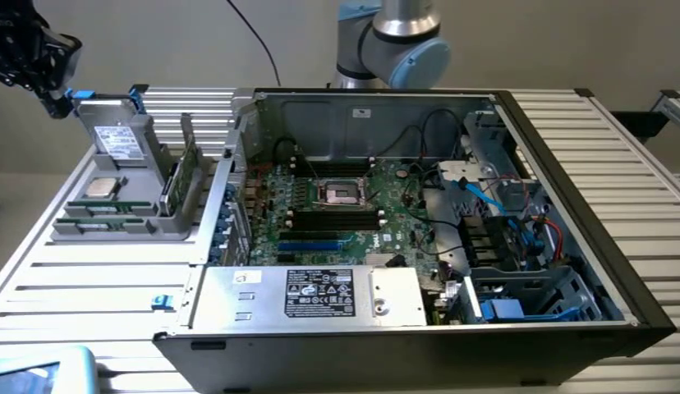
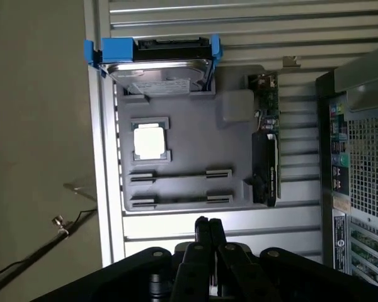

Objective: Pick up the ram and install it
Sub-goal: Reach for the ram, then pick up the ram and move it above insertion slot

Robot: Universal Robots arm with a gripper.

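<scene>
Where the exterior view takes in the slatted worktop [image 1: 99, 275], the pincer [image 1: 57, 97] hangs near the far corner on that view's left, just beside a blue-framed hard drive [image 1: 121, 135] that stands upright in a gray tray [image 1: 121, 233]. The ram [image 1: 101, 210] lies on edge in a slot at the tray's near end, with a second stick [image 1: 97, 223] in the slot just beside it. A square chip [image 1: 103, 186] lies between them and the drive, and a green card [image 1: 182, 176] stands along the tray's side toward the open computer case [image 1: 428, 349], which holds the motherboard [image 1: 340, 209]. From the wrist view, the pincer [image 2: 208, 228] has its tips pressed together with nothing between them, apart from the tray [image 2: 233, 151]. The ram [image 2: 179, 176] and the second stick [image 2: 179, 200] sit in their slots as two thin parallel lines, the second one nearer the tips. Beyond them lie the chip [image 2: 150, 141] and the hard drive [image 2: 160, 66].
</scene>
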